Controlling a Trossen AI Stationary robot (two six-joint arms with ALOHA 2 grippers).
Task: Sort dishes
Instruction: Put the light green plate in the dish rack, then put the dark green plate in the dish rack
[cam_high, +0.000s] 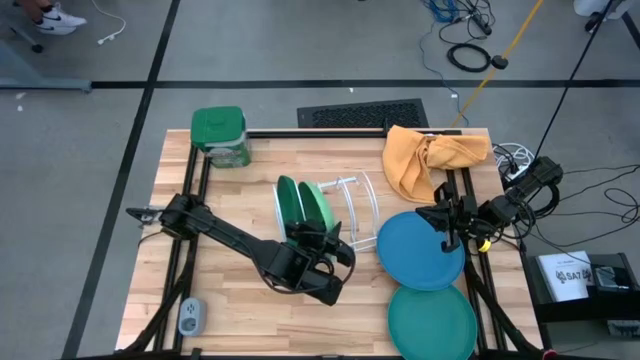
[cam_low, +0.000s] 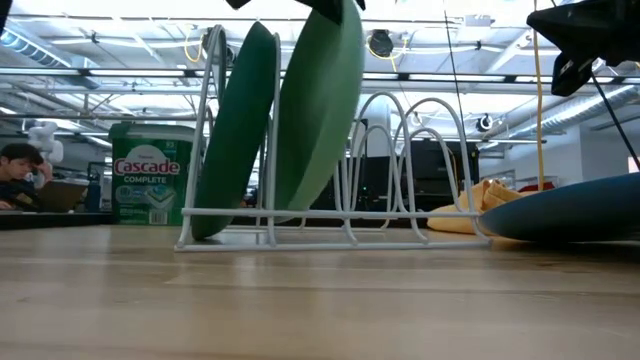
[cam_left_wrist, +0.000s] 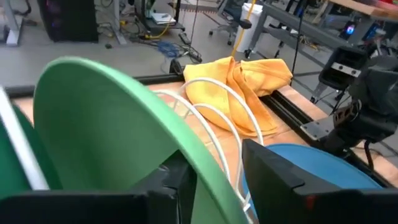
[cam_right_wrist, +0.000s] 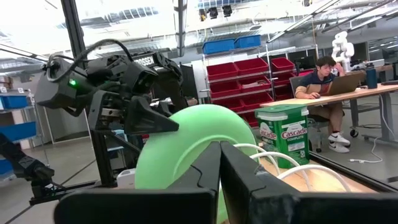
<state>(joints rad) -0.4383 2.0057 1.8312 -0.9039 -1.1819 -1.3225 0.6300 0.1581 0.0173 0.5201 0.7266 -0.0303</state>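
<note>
The light mint green plate (cam_high: 318, 205) stands tilted in the white wire rack (cam_high: 352, 215), beside the dark green plate (cam_high: 288, 203), which leans in the slot to its left. My left gripper (cam_high: 321, 238) is at the mint plate's top and opening to let it go. The blue plate (cam_high: 415, 255) and the teal plate (cam_high: 432, 318) lie flat on the table at the right. My right gripper (cam_high: 447, 233) hovers over the blue plate's far right edge; it is shut and empty. My left gripper has let go of the mint plate's upper rim (cam_left_wrist: 202, 165), which is still between its two opening fingers, one on each face. The fingers come slanting down from the table's near left side. The plate leans toward the table's right, its lower edge (cam_low: 288, 205) down among the rack's wires.
A green-lidded container (cam_high: 220, 135) stands at the far left corner. A crumpled yellow cloth (cam_high: 430, 155) lies at the far right, beyond the blue plate. The rack's right slots (cam_low: 420, 170) hold nothing. A person sits at a desk beyond the table (cam_right_wrist: 323, 78).
</note>
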